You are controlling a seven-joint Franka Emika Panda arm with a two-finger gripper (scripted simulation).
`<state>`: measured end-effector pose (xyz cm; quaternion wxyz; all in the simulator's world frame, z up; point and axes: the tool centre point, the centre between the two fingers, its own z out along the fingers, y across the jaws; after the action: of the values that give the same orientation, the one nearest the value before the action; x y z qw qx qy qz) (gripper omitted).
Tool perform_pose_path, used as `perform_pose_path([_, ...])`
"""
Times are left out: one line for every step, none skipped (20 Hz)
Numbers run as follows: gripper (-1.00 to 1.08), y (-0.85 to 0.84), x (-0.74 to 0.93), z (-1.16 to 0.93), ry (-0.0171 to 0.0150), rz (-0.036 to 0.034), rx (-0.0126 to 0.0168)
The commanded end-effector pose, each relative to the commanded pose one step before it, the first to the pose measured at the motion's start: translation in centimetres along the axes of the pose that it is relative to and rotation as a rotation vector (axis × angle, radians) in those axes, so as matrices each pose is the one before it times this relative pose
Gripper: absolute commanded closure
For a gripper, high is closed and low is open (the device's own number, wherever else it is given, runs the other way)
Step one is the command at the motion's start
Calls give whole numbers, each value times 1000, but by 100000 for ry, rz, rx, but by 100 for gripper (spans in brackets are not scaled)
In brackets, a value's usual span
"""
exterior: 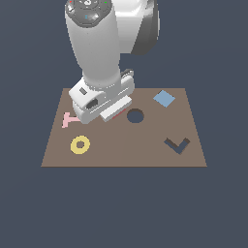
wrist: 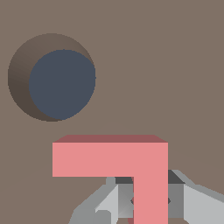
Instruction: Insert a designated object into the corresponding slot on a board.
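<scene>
From the exterior view, the white robot arm [exterior: 99, 53] stands low over the brown board [exterior: 123, 154], its gripper [exterior: 116, 112] just beside the round hole [exterior: 135, 116]. Only a thin red sliver of the chevron piece [exterior: 118, 114] shows beneath the gripper's body. The V-shaped slot [exterior: 177, 145] sits well apart, toward the exterior view's right and near the board's front edge. A pink T-shaped piece [exterior: 69, 119] pokes out from behind the arm on the exterior view's left, with a yellow ring [exterior: 80, 145] in front of it. A blue square [exterior: 164, 99] lies near the board's far right corner.

In the wrist view, the coral-red chevron piece [wrist: 118, 164] fills the foreground, one of its legs running down between the grey fingers [wrist: 192, 203] of the gripper [wrist: 150, 201], which pinch it on either side. The piece hangs above the bare brown board [wrist: 166, 65], with the round hole [wrist: 52, 78] near it but not under it.
</scene>
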<state>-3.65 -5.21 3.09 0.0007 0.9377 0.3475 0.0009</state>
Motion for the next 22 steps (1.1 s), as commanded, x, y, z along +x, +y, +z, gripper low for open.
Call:
perform_pose_path([108, -17, 0, -53, -13, -16, 22])
perform_pose_path([108, -26, 13, -149, -48, -41, 75])
perform_pose_path([108, -23, 7, -164, -34, -29, 53])
perform_pose_path([108, -4, -2, -66, 0, 0, 0])
perform_pose_path([108, -7, -12, 161, 0, 0, 0])
perform_pose_path([108, -5, 31, -1, 0, 0, 0])
perform_pose_path([108, -16, 92, -3, 0, 0, 0])
perform_pose_path([108, -73, 201, 16, -29, -113, 24])
perform_pose_path([108, -77, 253, -8, 0, -98, 0])
perform_pose_path([108, -104, 328, -11, 1, -138, -1])
perform_pose_path([108, -120, 390, -13, 1, -154, -1])
perform_pose_path([108, -141, 456, -16, 1, -183, -2])
perform_pose_path([108, -164, 522, -18, 2, -218, -2])
perform_pose_path([108, -176, 575, -20, 2, -229, -2])
perform_pose_path([108, -192, 629, -22, 2, -249, -2])
perform_pose_path([108, -210, 683, -23, 2, -276, -2])
perform_pose_path([108, -226, 733, -25, 2, -301, -3])
perform_pose_path([108, -233, 773, -26, 2, -309, -3])
perform_pose_path([108, -247, 816, -28, 2, -331, -3])
perform_pose_path([108, -256, 853, -29, 3, -345, -3])
perform_pose_path([108, -265, 887, -30, 3, -359, -3])
perform_pose_path([108, -272, 917, -31, 3, -372, -3])
